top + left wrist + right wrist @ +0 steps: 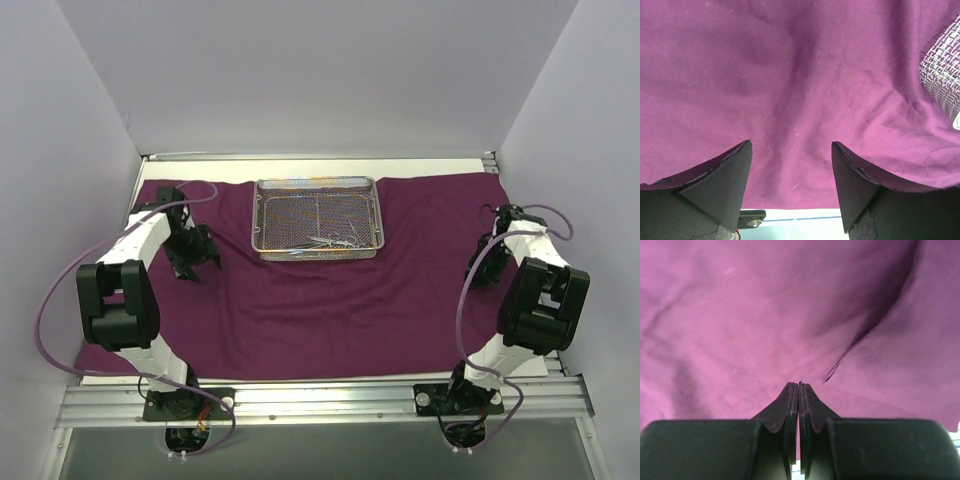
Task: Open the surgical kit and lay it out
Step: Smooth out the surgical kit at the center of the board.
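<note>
My left hand [196, 256] hangs over the left part of the purple cloth [330, 310], low above it. In its own wrist view the hand [791, 145] has its fingers [725, 175] spread apart with nothing between them, only bare, lightly creased cloth [790, 75] underneath. A corner of the wire tray [940, 75] shows at the right edge of that view.

In the overhead view, the cloth is already opened and spread flat across nearly the whole counter [320, 379]. I judge the unwrapping done, apart from a few soft wrinkles. The tray [257, 215] sits on the cloth in the upper middle of the frame, uncovered. The thin metal tools [325, 243] lie in a loose tangle along its lower edge. I cannot count them from here. None lies out on the cloth, so the laying out has not begun. That is what I take to be left: lifting each tool from the tray and setting it down on the cloth.

My right hand [484, 266] hovers over the right side of the cloth, well apart from the tray. In its wrist view the hand [799, 385] has its fingers pressed together, with nothing I can see caught between them. A dark fold in the cloth [740, 315] runs just beyond their tips.
</note>
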Robot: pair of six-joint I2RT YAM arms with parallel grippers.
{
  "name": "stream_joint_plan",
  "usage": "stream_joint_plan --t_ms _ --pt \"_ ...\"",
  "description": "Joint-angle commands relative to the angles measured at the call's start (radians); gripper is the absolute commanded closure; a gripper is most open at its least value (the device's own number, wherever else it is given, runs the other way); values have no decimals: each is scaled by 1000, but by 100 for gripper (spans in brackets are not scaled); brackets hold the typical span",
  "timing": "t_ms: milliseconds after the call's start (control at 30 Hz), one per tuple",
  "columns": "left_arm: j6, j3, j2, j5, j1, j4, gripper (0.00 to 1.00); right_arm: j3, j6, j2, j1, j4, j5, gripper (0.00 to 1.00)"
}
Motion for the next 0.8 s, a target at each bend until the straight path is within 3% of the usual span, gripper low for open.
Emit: stream_joint_plan --t_ms 0,367,467,600,767 --pt "34 -7 -15 33 15 66 27 -31 35 37 -48 26 -33 100" --pt "25 -2 55 29 33 68 27 -116 108 91 -110 74 129 100" --pt "16 7 69 10 41 59 27 -100 156 76 -117 -3 268 100" --pt "4 10 78 -11 50 49 27 -77 382 -2 -159 -173 621 100" --pt "-2 14 90 -36 64 35 27 -48 504 -75 -255 -317 740 100"
